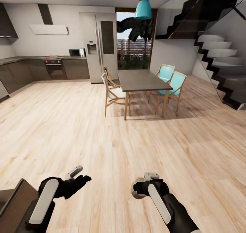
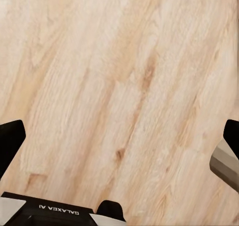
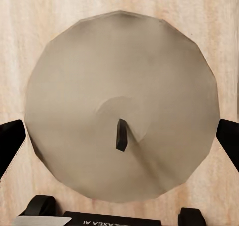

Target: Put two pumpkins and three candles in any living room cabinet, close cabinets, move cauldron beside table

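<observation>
My right gripper [image 1: 146,181] is shut on a candle [image 1: 138,189], well above the wooden floor [image 1: 112,137]. In the right wrist view the candle [image 3: 119,76] shows as a wide grey-beige disc with a short dark wick, and a black fingertip [image 3: 10,144] stands at each side. My left gripper [image 1: 78,177] hangs open over bare floor, and the left wrist view shows nothing between its spread fingers [image 2: 11,139]. A dark-brown corner of the cabinet [image 1: 13,200] sits just beside my left arm. The pumpkins, cauldron and coffee table are out of view.
Ahead stands a dark dining table [image 1: 143,79] with wooden chairs [image 1: 111,91] and teal chairs [image 1: 174,84]. Grey kitchen units [image 1: 20,72] and a fridge [image 1: 100,44] line the far left wall. A staircase [image 1: 218,55] rises on the right. Open floor lies between.
</observation>
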{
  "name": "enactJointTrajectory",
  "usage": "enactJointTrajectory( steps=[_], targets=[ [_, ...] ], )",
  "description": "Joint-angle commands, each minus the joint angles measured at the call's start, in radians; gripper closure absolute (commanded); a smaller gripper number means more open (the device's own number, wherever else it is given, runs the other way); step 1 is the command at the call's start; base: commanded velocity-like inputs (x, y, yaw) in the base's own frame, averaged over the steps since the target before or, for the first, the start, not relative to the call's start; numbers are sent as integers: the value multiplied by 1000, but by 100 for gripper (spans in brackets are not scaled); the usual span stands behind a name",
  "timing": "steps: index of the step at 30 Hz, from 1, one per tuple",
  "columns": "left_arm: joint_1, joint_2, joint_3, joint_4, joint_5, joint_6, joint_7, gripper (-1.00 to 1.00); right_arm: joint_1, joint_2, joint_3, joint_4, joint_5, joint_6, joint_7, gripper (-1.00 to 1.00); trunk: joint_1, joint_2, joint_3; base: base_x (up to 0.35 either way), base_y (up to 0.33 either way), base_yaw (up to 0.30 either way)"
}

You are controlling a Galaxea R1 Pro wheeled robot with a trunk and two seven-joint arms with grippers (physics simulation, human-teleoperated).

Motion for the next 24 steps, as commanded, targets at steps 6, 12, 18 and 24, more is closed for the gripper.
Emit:
enactJointTrajectory(
  steps=[6, 12, 18, 24],
  targets=[
    [0, 0, -23, 0, 8, 2, 11, -100, -1, 0, 2, -1, -11, 1, -10, 100, 1, 0, -1, 311, 189, -275],
    [0, 0, -24, 0, 8, 2, 12, -100, -1, 0, 2, -1, -12, 1, -10, 100, 1, 0, -1, 279, 240, -277],
    [0, -1, -35, 0, 8, -11, 12, -100, -1, 0, 2, -1, -12, 1, -10, 100, 1, 0, -1, 284, 231, -278],
    [0, 0, -45, 0, 8, -18, 12, -100, -1, 0, 2, -1, -12, 1, -11, 100, 1, 0, -1, 285, 230, -278]
  ],
)
